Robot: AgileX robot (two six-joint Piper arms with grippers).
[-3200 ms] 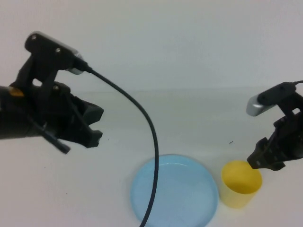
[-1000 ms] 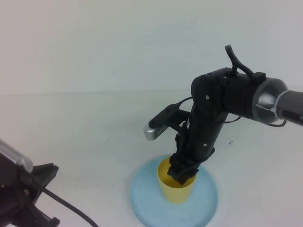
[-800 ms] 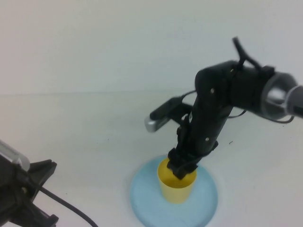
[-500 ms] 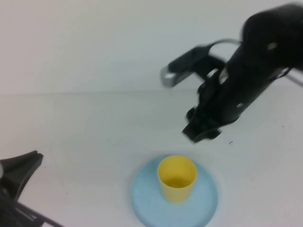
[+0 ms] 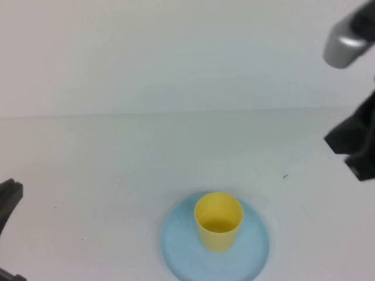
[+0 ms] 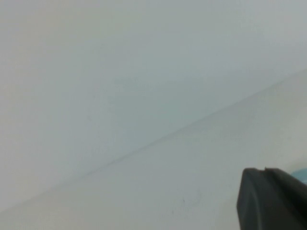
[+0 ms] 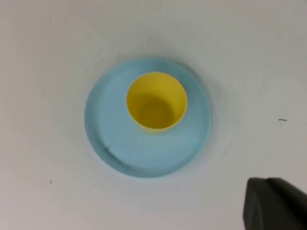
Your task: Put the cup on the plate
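The yellow cup stands upright on the light blue plate, near the plate's middle, at the front centre of the table. The right wrist view looks straight down on the cup inside the plate. My right gripper is raised at the far right edge, well away from the cup, open and empty; only one of its fingers shows in its wrist view. My left gripper is at the lower left edge, mostly out of frame, open and empty. One of its fingers shows in the left wrist view.
The white table meets a plain white wall behind it. A small dark speck lies on the table, right of the plate.
My right gripper has let go of the cup, risen and swung to the far right. The cup is now on the plate. My left gripper has drawn back further off the left edge.
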